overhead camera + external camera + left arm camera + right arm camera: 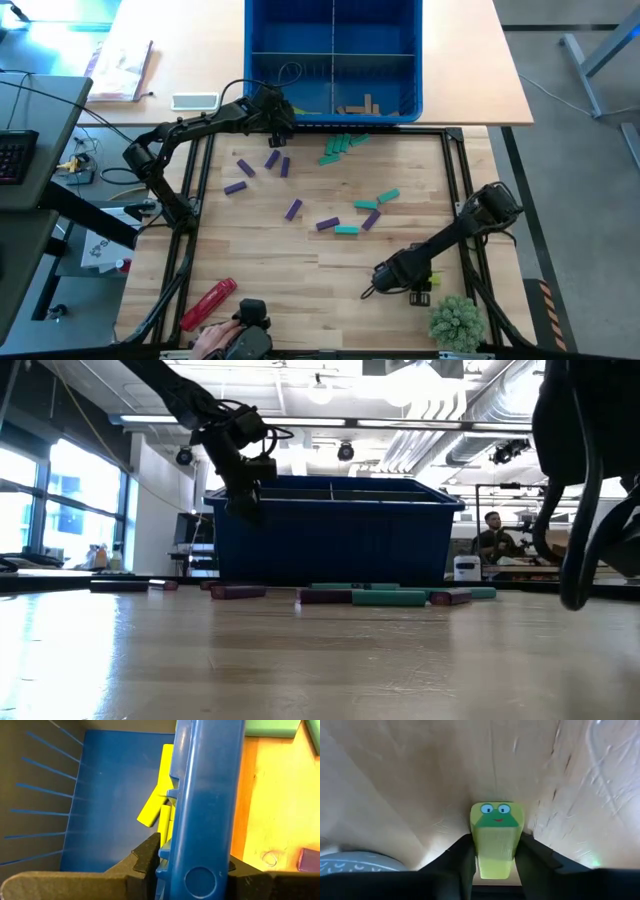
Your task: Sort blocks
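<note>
Purple blocks (272, 159) and teal blocks (346, 230) lie scattered flat on the wooden table. A blue bin (333, 58) at the far edge holds tan blocks (360, 104) and yellow blocks (161, 805) in separate compartments. My left gripper (270, 112) (192, 855) is shut on the bin's near wall, by its left corner. My right gripper (380, 284) (495, 847) is low over the table's near right part, shut on a lime-green block (496, 827) with a frog face on its end. In the high view the gripper hides most of that block. My left gripper straddles the bin's near wall (205, 820) at the rim, one finger (147, 855) inside the bin and the other (235, 870) outside. The fingers slant down from the left. The bin stands on the paler surface just beyond the table's black frame. My right gripper pinches the lime-green block's two long sides (479, 845) between its fingers, which lie along it and slant steeply down. The frog-face end (496, 815) sticks out past the fingertips toward the wood. Whether the block is clear of the table, I cannot tell.
A red cylinder (208, 303) lies near the table's near left corner, beside a hand and a dark object (245, 335) at the near edge. A small green plant (455, 320) stands at the near right. Bare wood lies between the scattered blocks and the near edge.
</note>
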